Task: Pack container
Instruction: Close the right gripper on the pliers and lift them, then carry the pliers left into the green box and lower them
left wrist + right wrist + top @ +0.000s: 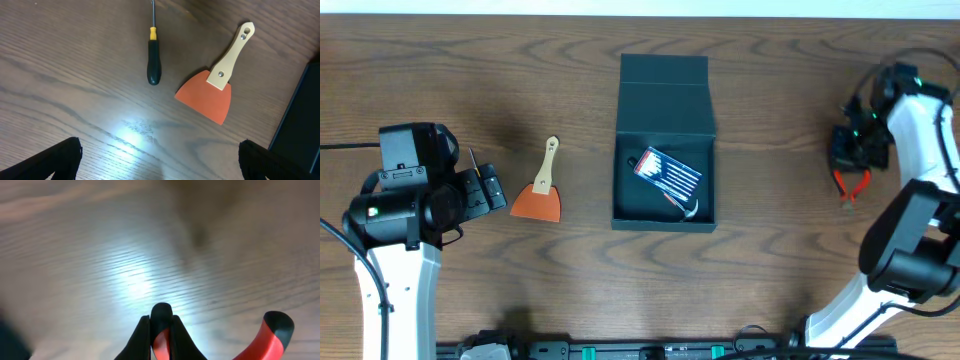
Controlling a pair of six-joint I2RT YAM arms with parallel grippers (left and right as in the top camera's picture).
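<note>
The dark teal container stands open at mid-table, its lid folded back to the far side. Inside lies a blue, white and red packet. To its left lies an orange scraper with a pale wooden handle, and further left a black-handled screwdriver. My left gripper hovers open over bare wood, just short of the scraper and screwdriver. At the far right, my right gripper is shut on one handle of the red-and-black pliers. The other pliers handle juts out free.
The container's dark wall edges the right side of the left wrist view. A black rail runs along the table's near edge. Both arm bases stand at the near corners.
</note>
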